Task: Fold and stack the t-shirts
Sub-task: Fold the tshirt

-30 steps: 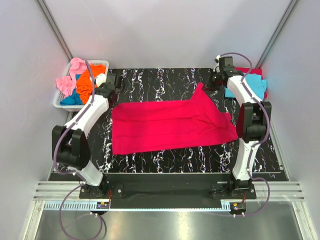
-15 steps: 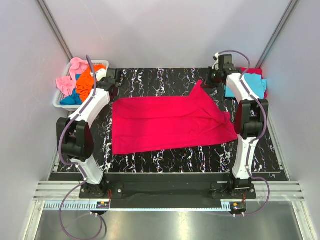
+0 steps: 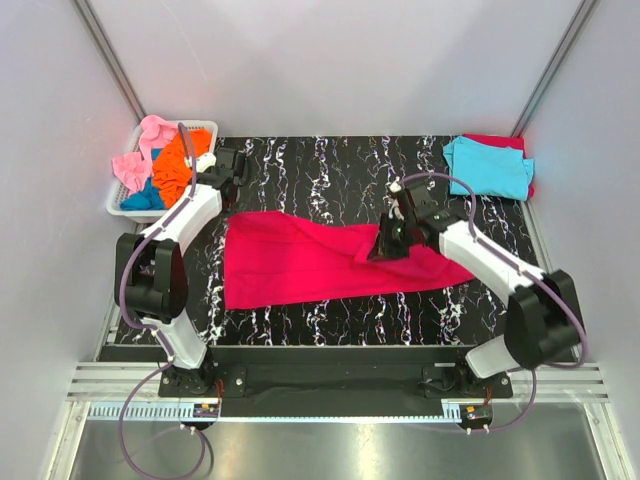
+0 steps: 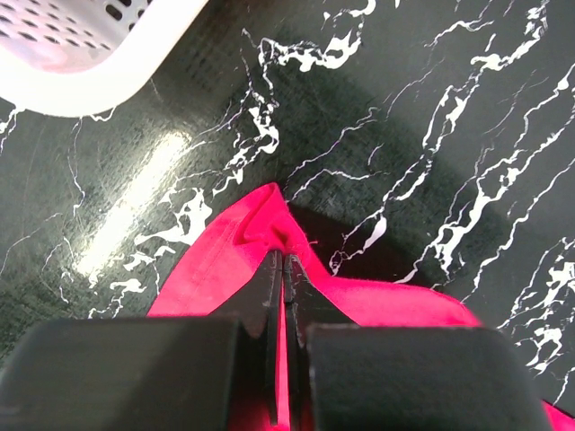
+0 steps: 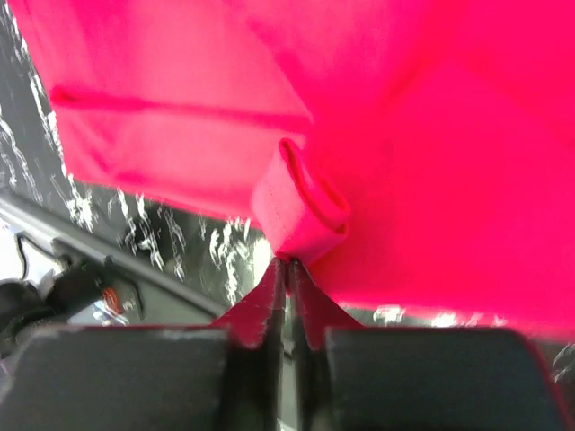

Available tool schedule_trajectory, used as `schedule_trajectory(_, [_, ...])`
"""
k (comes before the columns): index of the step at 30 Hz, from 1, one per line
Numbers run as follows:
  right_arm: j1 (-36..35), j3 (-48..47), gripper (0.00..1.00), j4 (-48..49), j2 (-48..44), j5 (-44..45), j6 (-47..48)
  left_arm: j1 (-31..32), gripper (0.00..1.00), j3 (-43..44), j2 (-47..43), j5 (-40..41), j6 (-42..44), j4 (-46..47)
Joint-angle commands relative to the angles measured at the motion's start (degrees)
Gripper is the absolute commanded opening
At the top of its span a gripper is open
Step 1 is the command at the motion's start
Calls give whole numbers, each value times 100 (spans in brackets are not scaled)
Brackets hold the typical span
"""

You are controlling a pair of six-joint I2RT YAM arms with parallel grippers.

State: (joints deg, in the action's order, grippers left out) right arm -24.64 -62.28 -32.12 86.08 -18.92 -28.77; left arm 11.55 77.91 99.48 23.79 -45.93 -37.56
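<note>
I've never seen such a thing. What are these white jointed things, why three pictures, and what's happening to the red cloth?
Those are a robot's left arm and right arm, bolted at the near edge of a black marbled table. The wide picture looks down from above and behind them; the other two come from a camera on each wrist, so each arm's own fingers show. On the table lies a large crimson-red t-shirt. The left gripper pinches its edge, the right gripper pinches a fold. A folded cyan t-shirt sits at the far right; a white basket holds more bright clothes.
</note>
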Motion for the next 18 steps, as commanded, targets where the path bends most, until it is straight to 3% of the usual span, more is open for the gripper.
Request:
schedule_trajectory(1, [-216, 409, 22, -100, -644, 440, -594, -30, 0, -39, -263, -15, -47, 179])
schedule_trajectory(5, [-260, 524, 34, -505, -1067, 1257, -542, -30, 0, -48, -280, -59, -100, 205])
schedule_trajectory(9, [-269, 121, 37, -909, -787, 2074, -418, -21, 0, -39, -324, -112, -109, 205])
schedule_trajectory(14, [-260, 76, 39, -743, -172, 2147, -252, -21, 0, -109, -429, -103, -56, 205])
schedule_trajectory(18, [-260, -21, 48, -280, 373, 1718, 196, -21, 0, -241, -509, -173, -65, 232])
